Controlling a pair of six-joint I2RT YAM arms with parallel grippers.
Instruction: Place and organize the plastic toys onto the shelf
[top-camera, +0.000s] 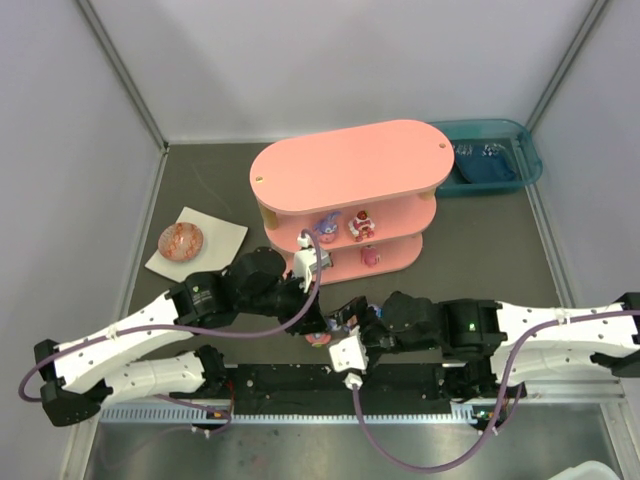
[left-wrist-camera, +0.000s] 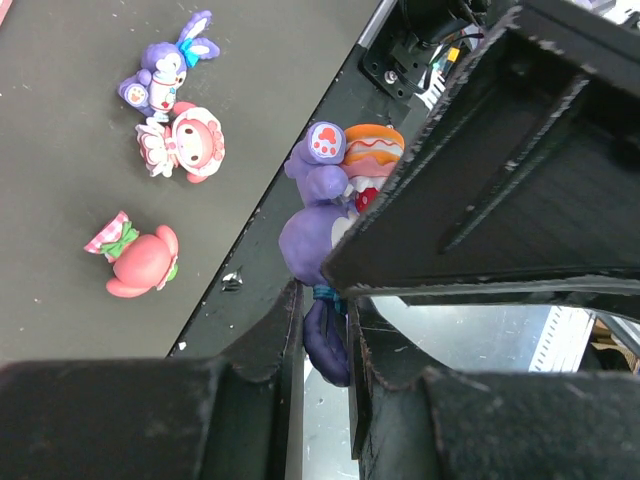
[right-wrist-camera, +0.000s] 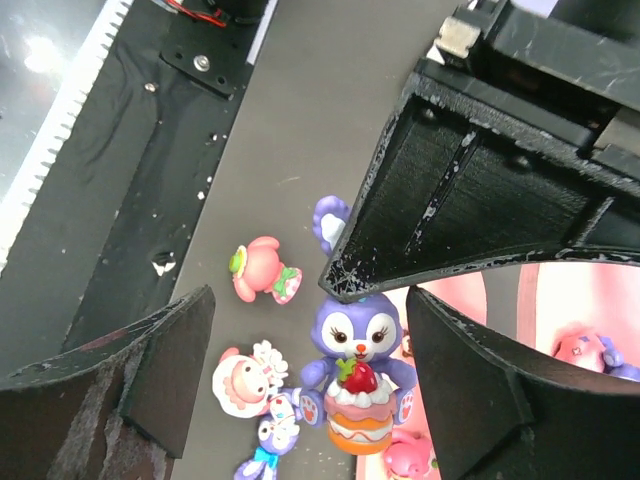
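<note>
My left gripper (left-wrist-camera: 325, 300) is shut on the ears of a purple bunny toy holding a strawberry cake (left-wrist-camera: 318, 215), which hangs just in front of the pink shelf (top-camera: 345, 165). My right gripper (right-wrist-camera: 320, 340) stands open on either side of that same bunny (right-wrist-camera: 355, 370), not touching it. On the dark table below lie three more plastic toys: a small purple bunny (left-wrist-camera: 165, 75), a pink-and-white hooded figure (left-wrist-camera: 185, 145) and a pink figure (left-wrist-camera: 140, 262). Other toys stand on the shelf's middle tier (top-camera: 326, 226) (top-camera: 362, 225) and one on the bottom tier (top-camera: 370, 257).
A teal bin (top-camera: 490, 160) sits behind the shelf's right end. At the left, a white square plate (top-camera: 225, 235) carries a speckled brown-red ball (top-camera: 181, 240). The two grippers are close together by the near rail (top-camera: 300, 380).
</note>
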